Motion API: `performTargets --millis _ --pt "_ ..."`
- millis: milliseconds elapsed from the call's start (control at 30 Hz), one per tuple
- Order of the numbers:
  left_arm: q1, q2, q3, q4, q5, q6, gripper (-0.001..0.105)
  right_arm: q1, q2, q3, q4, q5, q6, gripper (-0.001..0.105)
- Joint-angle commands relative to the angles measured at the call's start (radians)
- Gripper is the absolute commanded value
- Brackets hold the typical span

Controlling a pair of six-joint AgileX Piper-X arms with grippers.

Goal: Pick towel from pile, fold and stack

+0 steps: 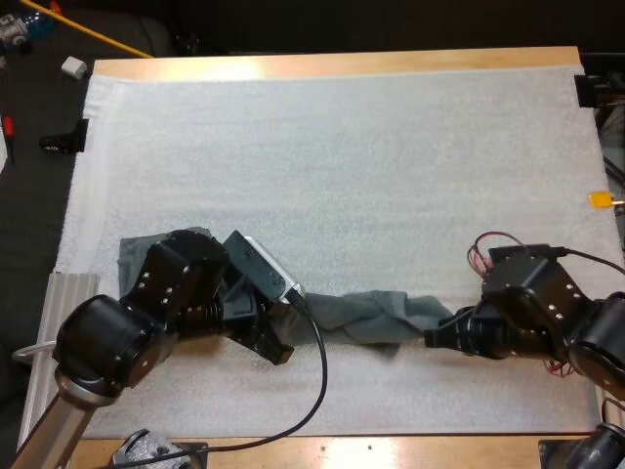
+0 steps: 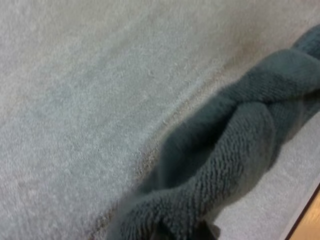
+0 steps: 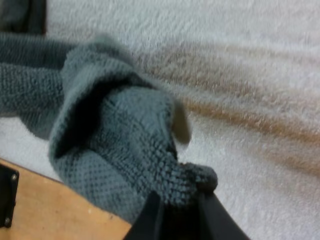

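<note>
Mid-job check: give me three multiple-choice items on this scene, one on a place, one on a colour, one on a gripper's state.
1. Where is the towel? A) on the mat, stretched between left gripper and right gripper B) on the floor C) draped over an arm
2. Towel colour? A) red B) white C) grey-green
3. Right gripper? A) open B) shut on the towel C) shut on nothing
Key: 1 A, each end meets a gripper; 2 C, in every view; 3 B, its fingers pinch a towel end.
</note>
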Motion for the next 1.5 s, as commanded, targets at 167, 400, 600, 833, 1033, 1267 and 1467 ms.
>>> performTargets --millis 167,400,600,833,1033,1267,1467 --pt "-0.054 -0.061 -0.014 0.11 -0.036 -0.062 0.0 0.086 -0.065 -0.026 0.074 -0.02 0.051 0.001" --pt "-0.045 -0.053 -0.008 0.145 -0.161 -0.026 0.0 0.116 -0.054 -0.014 0.1 0.068 0.069 0.001" --pt "-0.029 0.009 0.076 -0.011 -0.171 -0.003 0.0 0.083 0.045 0.067 -0.009 0.163 0.047 0.001" --pt "0.028 0.12 0.131 -0.156 -0.16 0.014 0.0 -0.007 0.176 0.127 -0.194 0.179 0.051 0.002" --pt "0.132 0.268 0.132 -0.281 -0.125 0.029 0.0 -0.162 0.311 0.135 -0.366 0.113 0.037 0.002" --pt "0.237 0.433 0.13 -0.395 -0.052 0.03 0.0 -0.31 0.436 0.126 -0.484 0.009 0.038 0.002" --pt "0.296 0.555 0.131 -0.493 -0.019 0.021 -0.001 -0.381 0.514 0.123 -0.569 -0.042 0.052 0.002"
